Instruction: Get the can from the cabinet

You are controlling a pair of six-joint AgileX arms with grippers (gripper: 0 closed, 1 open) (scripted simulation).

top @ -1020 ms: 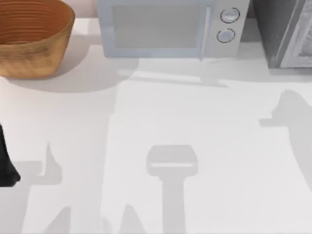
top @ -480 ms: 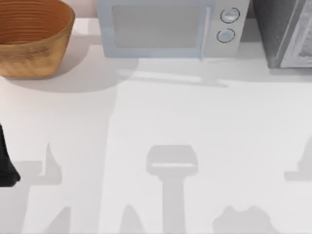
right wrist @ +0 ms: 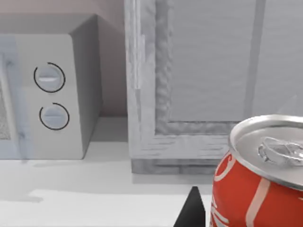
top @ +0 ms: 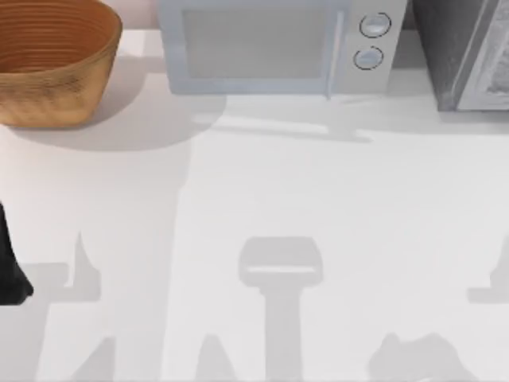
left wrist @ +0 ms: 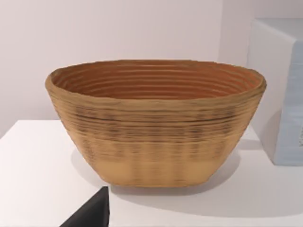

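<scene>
A red can [right wrist: 258, 179] with a silver top stands very close in the right wrist view. One dark finger [right wrist: 191, 213] of my right gripper lies against its side, and the other finger is hidden. The grey cabinet [right wrist: 208, 80] stands behind it with its door shut, and it sits at the table's far right corner [top: 465, 56] in the top view. My left arm [top: 9, 270] is parked at the table's left edge, with a dark finger [left wrist: 90, 213] in front of the basket.
A woven basket [top: 52, 60] stands at the far left and a microwave [top: 274, 44] at the far middle, beside the cabinet. Arm shadows lie on the white table [top: 262, 183] near its front edge.
The right arm's shadow has slid from the table's right middle down to the front right. The left arm has stayed still.
</scene>
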